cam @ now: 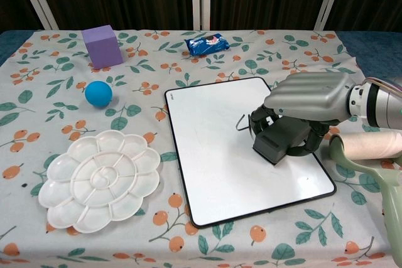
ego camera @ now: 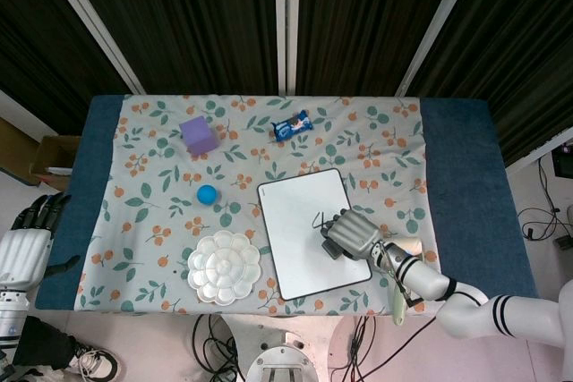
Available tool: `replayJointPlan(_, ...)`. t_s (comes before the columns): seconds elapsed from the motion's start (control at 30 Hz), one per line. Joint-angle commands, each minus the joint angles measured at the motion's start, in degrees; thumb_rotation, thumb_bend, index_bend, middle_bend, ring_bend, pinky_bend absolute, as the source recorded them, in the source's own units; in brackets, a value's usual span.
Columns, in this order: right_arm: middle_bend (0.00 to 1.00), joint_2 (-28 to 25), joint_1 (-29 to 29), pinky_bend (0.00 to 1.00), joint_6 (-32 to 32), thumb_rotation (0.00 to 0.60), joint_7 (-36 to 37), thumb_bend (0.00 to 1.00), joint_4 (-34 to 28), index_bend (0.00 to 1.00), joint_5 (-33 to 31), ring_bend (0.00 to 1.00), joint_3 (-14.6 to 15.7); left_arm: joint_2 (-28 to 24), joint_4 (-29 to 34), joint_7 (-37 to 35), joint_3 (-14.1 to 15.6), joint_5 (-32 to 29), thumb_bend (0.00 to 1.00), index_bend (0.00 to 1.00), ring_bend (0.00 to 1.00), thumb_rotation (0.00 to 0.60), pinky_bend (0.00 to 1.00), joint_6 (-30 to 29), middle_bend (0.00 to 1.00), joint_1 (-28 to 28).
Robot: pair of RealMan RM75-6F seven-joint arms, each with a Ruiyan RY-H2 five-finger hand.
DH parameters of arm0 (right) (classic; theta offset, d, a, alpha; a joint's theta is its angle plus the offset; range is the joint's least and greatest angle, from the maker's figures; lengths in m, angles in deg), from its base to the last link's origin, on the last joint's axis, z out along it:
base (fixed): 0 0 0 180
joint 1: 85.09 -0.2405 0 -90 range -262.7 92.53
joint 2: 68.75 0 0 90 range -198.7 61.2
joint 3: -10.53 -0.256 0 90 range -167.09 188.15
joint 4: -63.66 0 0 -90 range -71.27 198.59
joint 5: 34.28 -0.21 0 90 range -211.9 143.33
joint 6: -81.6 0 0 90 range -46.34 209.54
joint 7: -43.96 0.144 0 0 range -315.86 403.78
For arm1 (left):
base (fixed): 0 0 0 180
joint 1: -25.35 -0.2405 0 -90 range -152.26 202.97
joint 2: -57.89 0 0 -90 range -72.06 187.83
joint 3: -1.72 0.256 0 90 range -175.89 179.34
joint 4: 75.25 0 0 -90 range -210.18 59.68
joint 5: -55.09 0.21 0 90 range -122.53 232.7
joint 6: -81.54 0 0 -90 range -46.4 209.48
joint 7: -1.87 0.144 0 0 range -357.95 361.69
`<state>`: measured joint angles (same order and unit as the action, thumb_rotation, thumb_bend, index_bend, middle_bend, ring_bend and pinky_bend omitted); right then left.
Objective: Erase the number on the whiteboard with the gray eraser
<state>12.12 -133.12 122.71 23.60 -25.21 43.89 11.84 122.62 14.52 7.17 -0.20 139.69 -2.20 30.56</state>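
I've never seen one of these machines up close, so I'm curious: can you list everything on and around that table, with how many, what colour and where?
Tablecloth: one, white with orange and green print, covering the table.
Whiteboard: one, white with black rim, centre-right; a bit of dark marking remains beside the eraser.
Eraser: one, gray, on the whiteboard's right part.
Paint palette: one, white, flower-shaped, front left.
Ball: one, blue, left of the whiteboard.
Cube: one, purple, back left.
Snack packet: one, blue, back centre.
Lint roller: one, pale green handle, right edge.
Right hand: silver-gray, gripping the eraser on the whiteboard.
Left hand: dark fingers, off the table's left edge.
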Motion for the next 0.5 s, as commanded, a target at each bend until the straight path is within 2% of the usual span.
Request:
replayJointPlan(0.03, 0.82, 1.7, 0.0, 0.82, -0.5, 0.6, 1.5, 0.28, 2.0, 0.95, -0.3, 0.74, -0.4, -0.1, -0.1, 0.0, 0.0, -0.2, 0.0, 0.09, 0.06, 0.6, 0.19, 0.0, 0.08, -0.1)
replayJointPlan(0.23, 0.82, 5.0, -0.5, 0.82, 1.2, 0.6, 2.6, 0.28, 6.0, 0.95, 1.4, 0.74, -1.8, -0.1, -0.4, -0.1, 0.1, -0.4, 0.0, 0.09, 0.06, 0.6, 0.19, 0.2, 0.08, -0.2)
replayJointPlan(0.5, 0.82, 10.5, -3.0, 0.82, 0.1, 0.6, 2.4, 0.28, 13.4, 0.96, 0.5, 0.73, -4.7, -0.3, -0.6, -0.5, 0.1, -0.5, 0.0, 0.09, 0.06, 0.6, 0.19, -0.3, 0.08, -0.6)
